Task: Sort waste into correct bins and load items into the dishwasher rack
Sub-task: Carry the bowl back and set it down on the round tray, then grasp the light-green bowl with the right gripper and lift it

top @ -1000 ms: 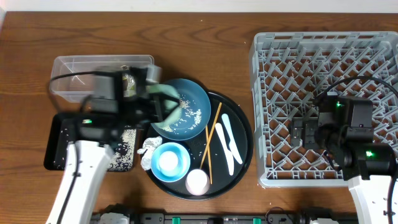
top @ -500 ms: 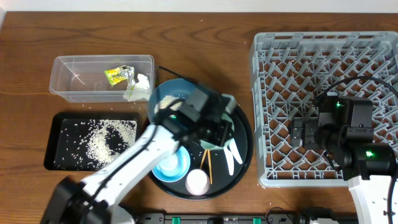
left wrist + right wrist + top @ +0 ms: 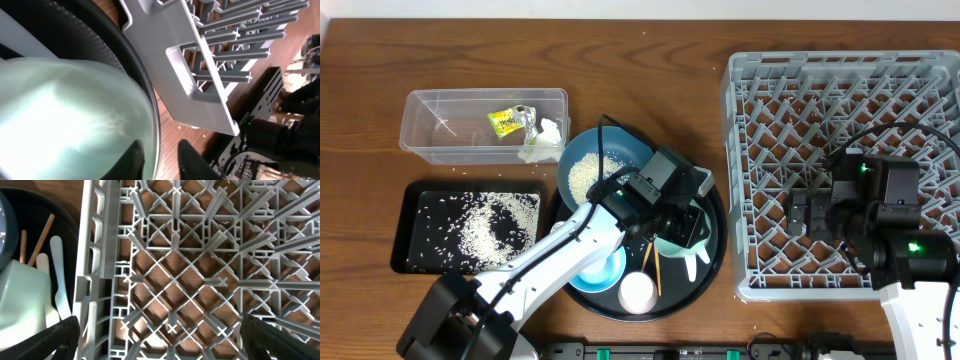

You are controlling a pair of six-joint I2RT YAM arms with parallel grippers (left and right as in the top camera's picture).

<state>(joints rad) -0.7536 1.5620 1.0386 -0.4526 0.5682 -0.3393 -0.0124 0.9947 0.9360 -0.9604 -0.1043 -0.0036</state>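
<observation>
Grip on the pale-green bowl (image 3: 677,246) is being released by the left gripper (image 3: 682,232), opening at the rim with one finger inside and one outside. The bowl is located over the right part of the round black tray (image 3: 718,205), near the edge of the dishwasher rack (image 3: 840,90). The right gripper (image 3: 162,336) is spread wide and empty above the rack grid. Rice (image 3: 586,176) is noted in the blue dish (image 3: 632,150). Wrapper (image 3: 503,121) and tissue (image 3: 545,138) are seen in the clear tub (image 3: 440,105).
</observation>
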